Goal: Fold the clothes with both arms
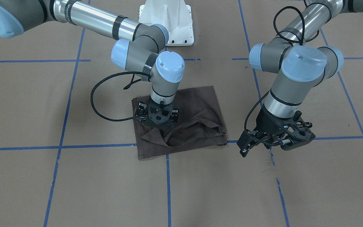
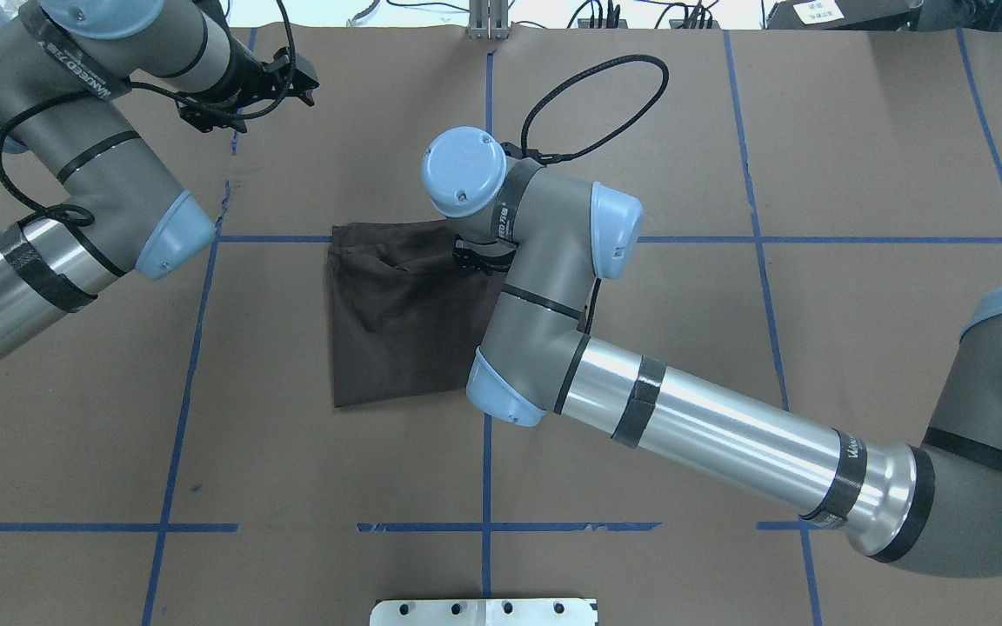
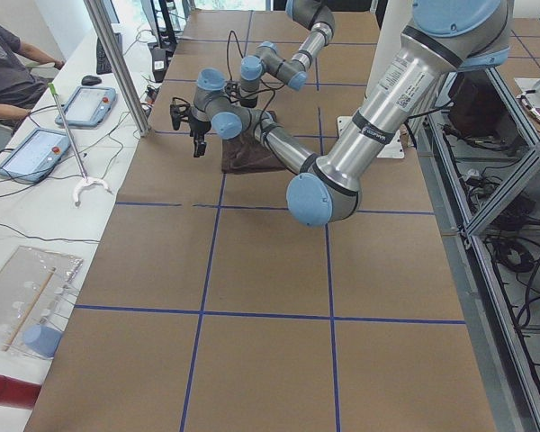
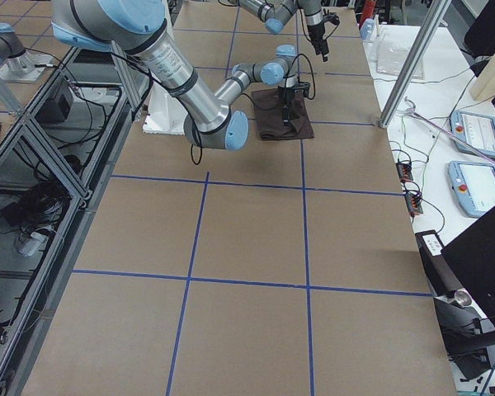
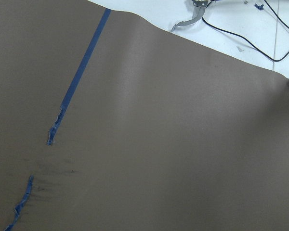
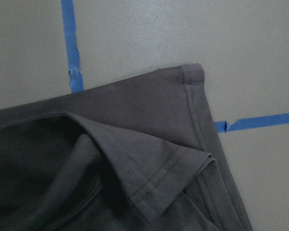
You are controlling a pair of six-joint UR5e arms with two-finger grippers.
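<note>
The dark brown T-shirt lies folded into a rough rectangle on the brown table; it also shows in the overhead view. Its far edge is bunched. The right wrist view shows one corner with a hemmed flap turned over. My right gripper points straight down just above the shirt's bunched edge, jaws apart, holding nothing; in the overhead view its own wrist hides it. My left gripper hangs open and empty over bare table beside the shirt, also seen in the overhead view.
Blue tape lines grid the table, torn in several places. The white pedestal base stands behind the shirt. A side table with tablets, cables and a metal post runs along the far edge, with a seated person.
</note>
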